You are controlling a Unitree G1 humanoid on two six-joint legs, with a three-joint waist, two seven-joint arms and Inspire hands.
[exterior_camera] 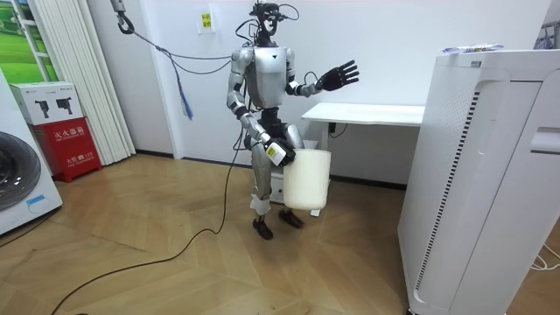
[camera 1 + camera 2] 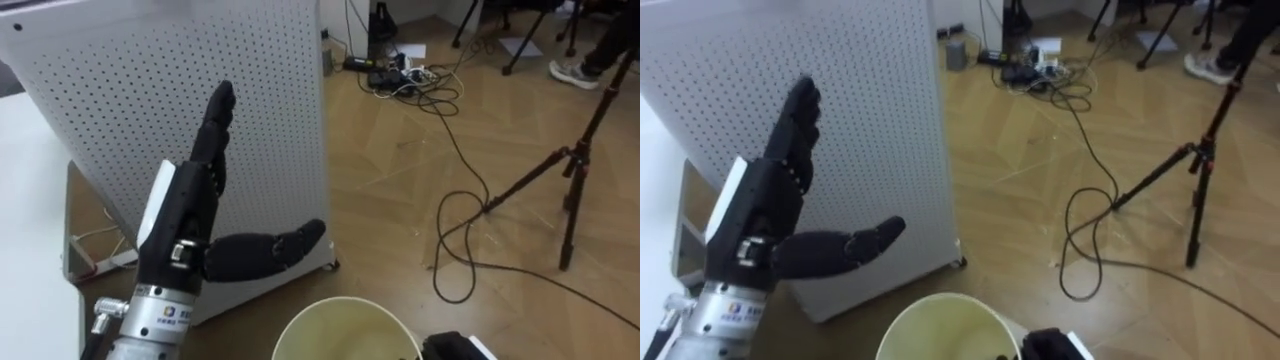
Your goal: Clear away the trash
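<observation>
Bin (image 2: 340, 328) (bare inside) hangs at right hand (image 1: 277, 154), grip unclear; left hand (image 2: 185, 215) spread open.

No wording can be read anywhere. A small label with a round logo (image 2: 165, 318) sits on the silver wrist below the left hand (image 2: 190, 215); its print is too small to make out. In the room view, a red box (image 1: 70, 144) by the curtain carries pale characters, too small to read, and the white box (image 1: 48, 101) on top of it shows pictures of a dark tool. A small yellow sign (image 1: 207, 19) hangs on the white wall, illegible.
</observation>
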